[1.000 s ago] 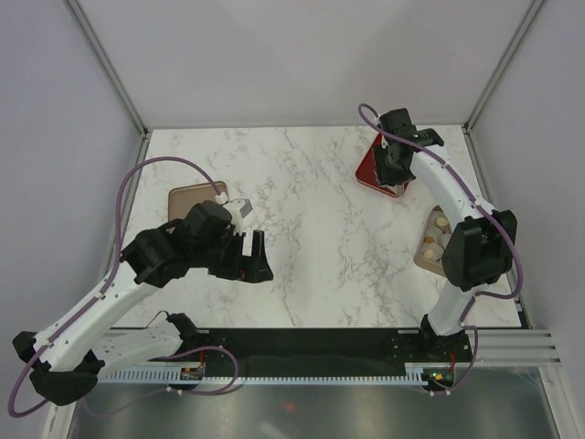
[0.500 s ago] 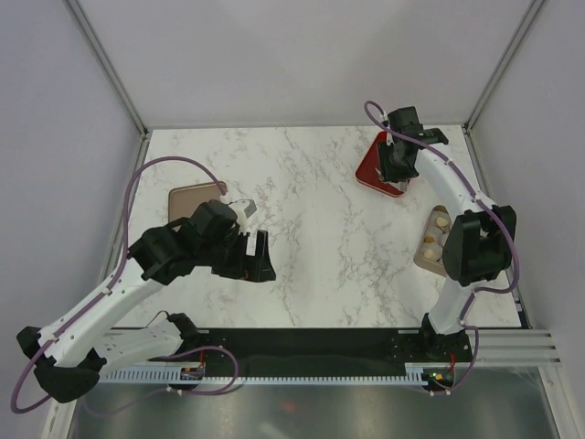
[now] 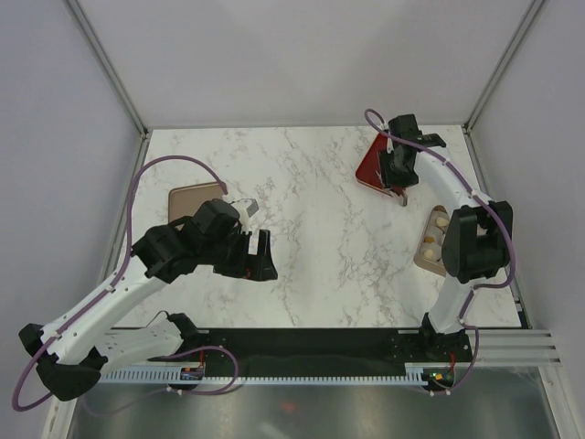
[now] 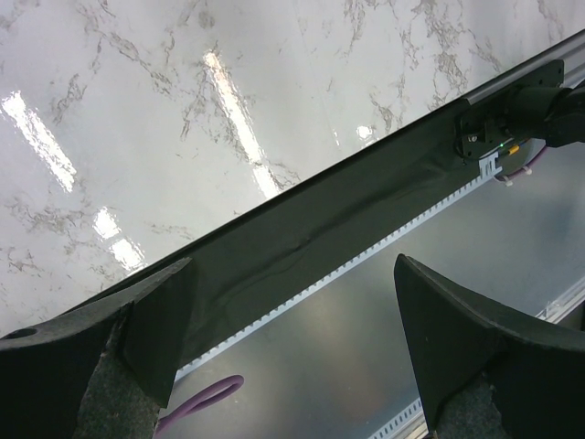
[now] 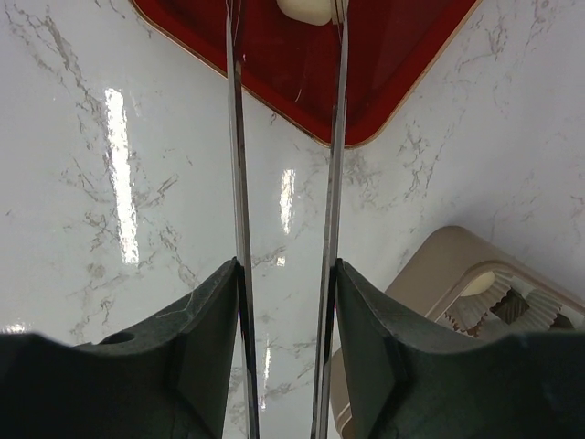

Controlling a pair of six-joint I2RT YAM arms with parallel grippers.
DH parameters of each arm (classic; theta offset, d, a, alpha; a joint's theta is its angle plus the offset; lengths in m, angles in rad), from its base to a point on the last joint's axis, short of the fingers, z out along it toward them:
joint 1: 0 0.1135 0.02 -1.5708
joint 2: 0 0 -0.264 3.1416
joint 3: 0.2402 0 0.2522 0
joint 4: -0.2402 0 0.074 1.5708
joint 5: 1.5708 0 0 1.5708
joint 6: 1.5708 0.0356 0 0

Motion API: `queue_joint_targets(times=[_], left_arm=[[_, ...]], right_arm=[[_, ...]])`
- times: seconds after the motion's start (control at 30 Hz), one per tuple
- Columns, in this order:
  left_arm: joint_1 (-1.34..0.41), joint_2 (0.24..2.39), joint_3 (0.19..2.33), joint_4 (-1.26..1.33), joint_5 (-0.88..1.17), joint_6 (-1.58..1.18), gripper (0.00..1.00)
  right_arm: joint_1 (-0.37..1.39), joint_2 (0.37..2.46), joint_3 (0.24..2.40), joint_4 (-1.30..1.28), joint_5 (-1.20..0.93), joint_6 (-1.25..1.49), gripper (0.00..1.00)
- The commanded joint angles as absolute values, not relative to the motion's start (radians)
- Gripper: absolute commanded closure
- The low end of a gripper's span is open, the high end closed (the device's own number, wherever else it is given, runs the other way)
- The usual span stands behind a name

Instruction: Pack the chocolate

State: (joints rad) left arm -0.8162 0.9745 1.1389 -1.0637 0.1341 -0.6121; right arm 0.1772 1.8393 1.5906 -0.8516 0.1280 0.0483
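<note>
One smooth, rounded, cream-white chocolate [image 5: 304,9] lies on the glossy red tray [image 5: 402,55] between the thin steel tweezers [image 5: 236,165] that the right gripper [image 5: 288,265] clasps, blades narrowly parted, so closure should be centred and gentle before transfer to the tan box [image 5: 430,265] of pleated cups; the left gripper [image 4: 292,263] hangs wide and empty.

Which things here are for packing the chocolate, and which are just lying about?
For the job:
cream chocolate, between the tips of the tweezers held by the right gripper; red tray; tan box with paper cups.

Just lying about:
flat tan piece by the left arm; left gripper, open and empty.
</note>
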Motion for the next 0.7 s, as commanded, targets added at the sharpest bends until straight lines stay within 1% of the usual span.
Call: queue_joint_targets(times=[0.0, 0.43, 0.67], left_arm=[[-0.824, 0.974, 1.144, -1.029, 0.150, -0.586, 0.04], [-0.825, 0.979, 1.147, -1.029, 0.153, -0.583, 0.04], [-0.825, 0.996, 1.164, -1.025, 0.150, -0.584, 0.04]], right_arm=[[0.155, 1.812, 1.585, -0.828, 0.123, 0.052, 0.48], [0.143, 1.821, 1.534, -0.819, 0.032, 0.051, 0.51], [0.144, 1.822, 1.577, -0.854, 0.070, 0.066, 0.54]])
